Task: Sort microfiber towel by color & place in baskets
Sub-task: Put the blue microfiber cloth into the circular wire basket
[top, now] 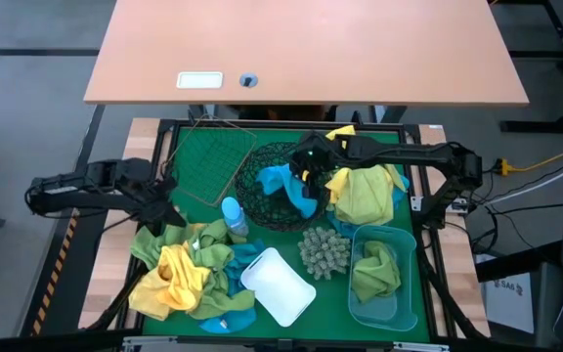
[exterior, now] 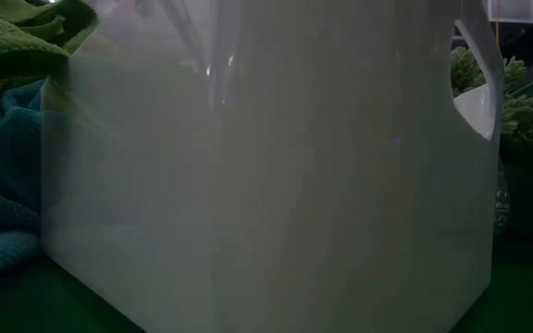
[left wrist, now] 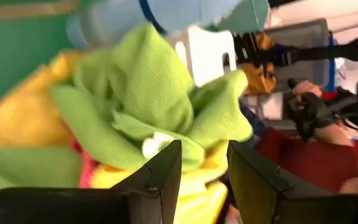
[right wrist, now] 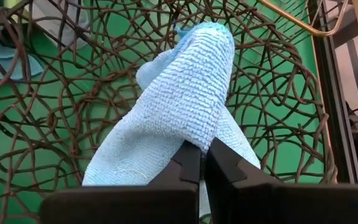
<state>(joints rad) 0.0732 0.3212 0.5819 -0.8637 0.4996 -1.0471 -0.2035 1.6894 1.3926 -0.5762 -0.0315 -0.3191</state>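
Blue towel point(right wrist: 182, 99) hangs lengthwise from the right gripper point(right wrist: 202, 163), clenched on it, directly over the black bowl point(right wrist: 55, 118).

A spiky grey-green ball point(top: 323, 251) sits on the green mat point(top: 213, 152); a small blue bottle point(top: 234, 217) stands nearby.

Low view: the white tub point(exterior: 266, 166) blocks nearly everything; you get only slivers of a green towel point(exterior: 17, 42) and the spiky ball point(exterior: 521, 116) past its sides. Left wrist view: the blue bottle point(left wrist: 160, 15) is blurred and cut off by the frame edge. High view: the right gripper point(top: 308, 168) sits over the black wire bowl point(top: 262, 176), hiding part of the blue towel point(top: 291, 191).
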